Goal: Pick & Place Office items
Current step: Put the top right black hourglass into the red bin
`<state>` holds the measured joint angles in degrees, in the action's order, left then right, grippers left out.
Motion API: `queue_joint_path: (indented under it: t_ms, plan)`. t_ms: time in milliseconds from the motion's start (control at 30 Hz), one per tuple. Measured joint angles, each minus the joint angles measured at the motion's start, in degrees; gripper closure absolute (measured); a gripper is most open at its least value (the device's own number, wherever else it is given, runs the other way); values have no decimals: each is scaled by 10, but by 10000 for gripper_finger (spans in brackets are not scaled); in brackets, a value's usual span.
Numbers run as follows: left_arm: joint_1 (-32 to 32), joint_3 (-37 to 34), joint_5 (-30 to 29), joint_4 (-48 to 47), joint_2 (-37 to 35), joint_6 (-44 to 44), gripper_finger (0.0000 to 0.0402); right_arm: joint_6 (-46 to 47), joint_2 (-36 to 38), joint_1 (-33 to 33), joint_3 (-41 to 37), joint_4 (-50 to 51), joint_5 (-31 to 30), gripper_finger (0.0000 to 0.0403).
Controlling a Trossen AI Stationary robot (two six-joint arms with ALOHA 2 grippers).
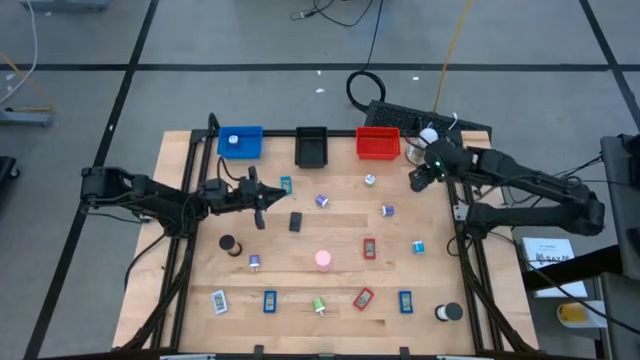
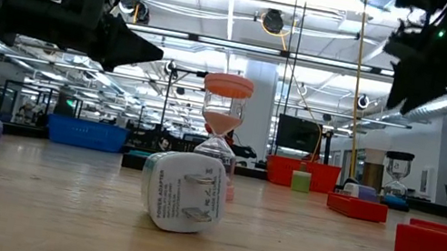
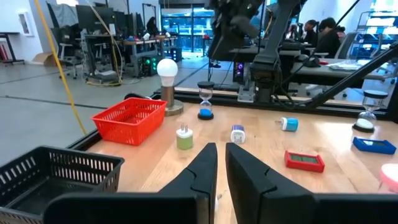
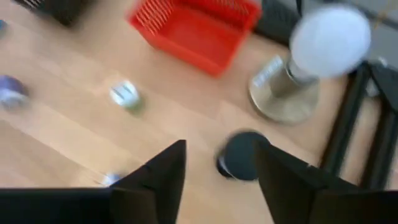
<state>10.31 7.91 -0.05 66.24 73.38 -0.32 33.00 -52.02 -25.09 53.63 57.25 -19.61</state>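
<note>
Office items lie scattered over the wooden table (image 1: pixel 300 245): a pink hourglass (image 1: pixel 323 260), small plugs and cylinders, and flat blue and red rectangles. My left gripper (image 1: pixel 268 198) hovers level above the table's left middle, its fingers (image 3: pixel 211 162) a narrow gap apart with nothing between them. My right gripper (image 1: pixel 421 178) hangs open, high over the far right, tilted down. Below it a black-topped hourglass (image 4: pixel 240 155) stands on its base beside the white ball-topped stand (image 4: pixel 326 43). A white plug (image 2: pixel 184 191) lies near the low camera.
Blue (image 1: pixel 240 142), black (image 1: pixel 312 148) and red (image 1: pixel 378 143) trays line the far edge. The ball-topped stand (image 1: pixel 430 134) sits at the far right corner, close to my right gripper. Dark frame rails (image 1: pixel 462 250) run along the table's sides.
</note>
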Motion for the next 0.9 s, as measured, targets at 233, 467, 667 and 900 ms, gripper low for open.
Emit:
queue_joint_path:
  t_ms: [233,467,667,900]
  plan:
    - [0,0,0,0,0,0,360,-12,-64,-51,0,26,39,142]
    - [0,0,0,0,0,0,360,-23,-105,-61,0,26,48,102]
    - [0,0,0,0,0,-2,360,-22,-119,-64,0,22,47,99]
    - [0,0,0,0,0,-17,360,-25,-119,-99,-37,-18,48,99]
